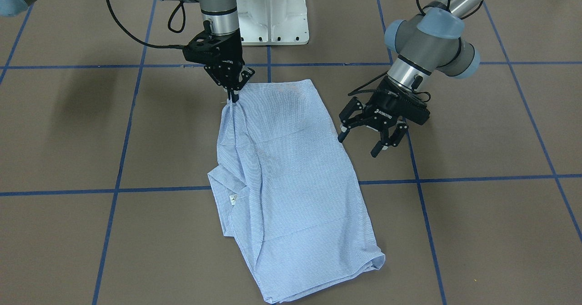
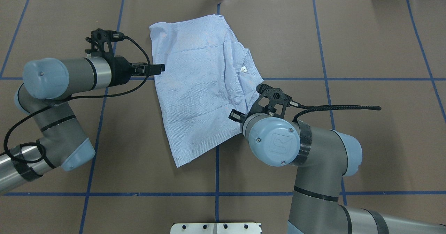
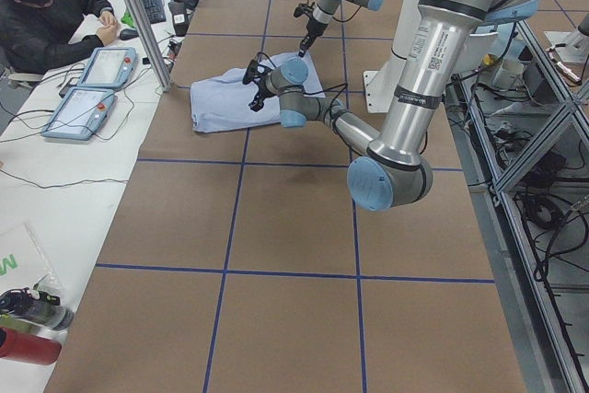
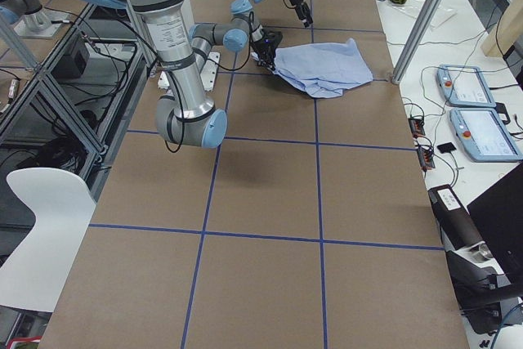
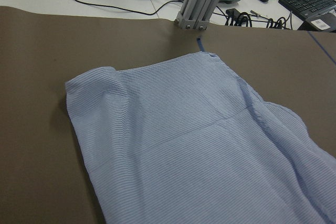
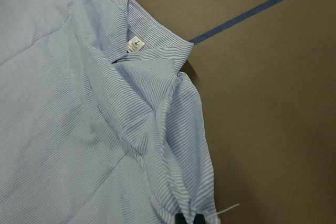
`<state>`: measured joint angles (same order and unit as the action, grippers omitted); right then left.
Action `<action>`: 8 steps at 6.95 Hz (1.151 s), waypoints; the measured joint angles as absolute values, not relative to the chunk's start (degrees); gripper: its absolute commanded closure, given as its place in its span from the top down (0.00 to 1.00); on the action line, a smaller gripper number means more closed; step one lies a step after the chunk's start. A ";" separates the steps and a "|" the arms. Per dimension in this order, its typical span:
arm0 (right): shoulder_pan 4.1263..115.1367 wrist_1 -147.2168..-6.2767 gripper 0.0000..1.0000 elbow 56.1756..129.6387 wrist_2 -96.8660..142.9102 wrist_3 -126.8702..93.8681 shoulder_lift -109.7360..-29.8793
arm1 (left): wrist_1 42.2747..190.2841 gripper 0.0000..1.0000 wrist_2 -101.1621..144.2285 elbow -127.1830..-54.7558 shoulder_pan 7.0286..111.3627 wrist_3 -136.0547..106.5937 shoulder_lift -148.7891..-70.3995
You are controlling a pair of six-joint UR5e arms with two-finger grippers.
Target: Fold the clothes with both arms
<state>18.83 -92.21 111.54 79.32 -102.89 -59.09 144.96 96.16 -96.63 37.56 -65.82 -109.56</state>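
Front-facing: across the table (image 1: 491, 232), steep downward, white pedestal base (image 1: 272, 14) at top. Overhead: behind robot, looking forward and down. Two side views: far off at either table end, looking along it. Wrist cameras: close over the shirt (image 5: 199, 145). All six views share the shirt.

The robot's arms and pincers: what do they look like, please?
The left arm and right arm are silver-grey tubes with pale blue joint caps. The left pincer and right pincer are black, two-fingered, lettered ROBOTIQ in white. A black cable runs to each wrist.
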 measured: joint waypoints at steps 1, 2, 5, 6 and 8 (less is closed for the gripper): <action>18.77 -92.63 0.00 112.15 79.21 -102.97 -59.07 | 144.99 1.00 95.89 -101.90 34.58 -71.24 -105.74; 18.76 -92.76 0.00 112.56 78.95 -102.99 -59.06 | 145.06 1.00 93.01 -106.43 29.98 -77.83 -101.39; 18.94 -92.81 0.00 114.01 77.83 -103.01 -59.31 | 144.86 0.81 75.44 -108.57 12.21 -101.87 -97.59; 18.95 -92.81 0.00 114.45 77.53 -103.01 -59.48 | 144.74 0.77 73.60 -107.84 10.11 -107.71 -97.96; 18.91 -92.81 0.00 114.66 77.15 -103.01 -59.60 | 144.67 0.77 72.76 -102.98 8.98 -112.95 -102.38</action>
<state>18.91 -92.81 114.66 77.15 -103.01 -59.60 144.67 72.76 -102.98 8.98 -112.95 -102.38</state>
